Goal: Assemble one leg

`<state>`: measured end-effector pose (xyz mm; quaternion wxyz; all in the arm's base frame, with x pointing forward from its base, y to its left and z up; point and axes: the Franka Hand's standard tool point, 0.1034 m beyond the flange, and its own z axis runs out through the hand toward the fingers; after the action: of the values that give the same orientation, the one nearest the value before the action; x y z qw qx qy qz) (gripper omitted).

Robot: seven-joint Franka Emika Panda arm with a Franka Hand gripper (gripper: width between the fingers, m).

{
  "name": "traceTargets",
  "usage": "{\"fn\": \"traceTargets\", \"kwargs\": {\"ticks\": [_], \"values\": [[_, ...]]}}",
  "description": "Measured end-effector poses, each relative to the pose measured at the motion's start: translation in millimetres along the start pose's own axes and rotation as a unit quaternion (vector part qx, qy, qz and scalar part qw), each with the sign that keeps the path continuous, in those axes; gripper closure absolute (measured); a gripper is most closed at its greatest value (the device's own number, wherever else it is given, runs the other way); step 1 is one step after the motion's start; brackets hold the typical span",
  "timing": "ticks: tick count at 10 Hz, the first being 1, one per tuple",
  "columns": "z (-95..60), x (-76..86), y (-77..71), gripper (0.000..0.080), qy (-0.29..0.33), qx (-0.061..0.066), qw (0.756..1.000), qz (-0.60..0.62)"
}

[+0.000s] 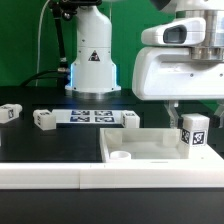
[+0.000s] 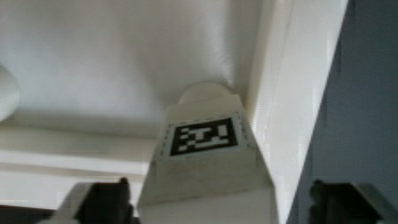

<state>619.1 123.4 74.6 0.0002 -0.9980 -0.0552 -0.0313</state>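
Note:
A leg (image 1: 192,131), a small white block with a black-and-white tag, stands upright on the large white panel (image 1: 150,146) near its corner at the exterior view's right. My gripper (image 1: 193,112) hangs right above it, fingers down either side of its top. In the wrist view the leg (image 2: 210,150) lies between my two dark fingertips (image 2: 107,202), with a visible gap to the finger on the far side. The gripper (image 2: 219,206) is open around the leg and not pressing on it. The white panel (image 2: 89,60) fills the background.
Three more legs lie on the black table: one (image 1: 7,112) at the exterior view's far left, one (image 1: 43,120) and one (image 1: 130,120) at either end of the marker board (image 1: 88,117). The panel has a round hole (image 1: 120,156). The robot base (image 1: 92,60) stands behind.

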Motion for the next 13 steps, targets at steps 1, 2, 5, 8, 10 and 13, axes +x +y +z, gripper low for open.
{"fn": "traceTargets", "kwargs": {"ticks": [1,2,5,8,10,13], "values": [[0.2,-0.1,0.2,0.0358,0.0,0.0,1.0,0.006],[0.1,0.0,0.7,0.051,0.0,0.0,1.0,0.013],[-0.6,0.0,1.6,0.0508,-0.002,0.009,0.995,0.1],[-0.3,-0.9,2.1,0.0508,-0.002,0.008,0.962,0.272],[-0.2,-0.8,3.0,0.0508,-0.004,0.01,0.927,0.376],[0.5,-1.1,2.3,0.0508,0.004,0.011,0.824,0.566]]}}
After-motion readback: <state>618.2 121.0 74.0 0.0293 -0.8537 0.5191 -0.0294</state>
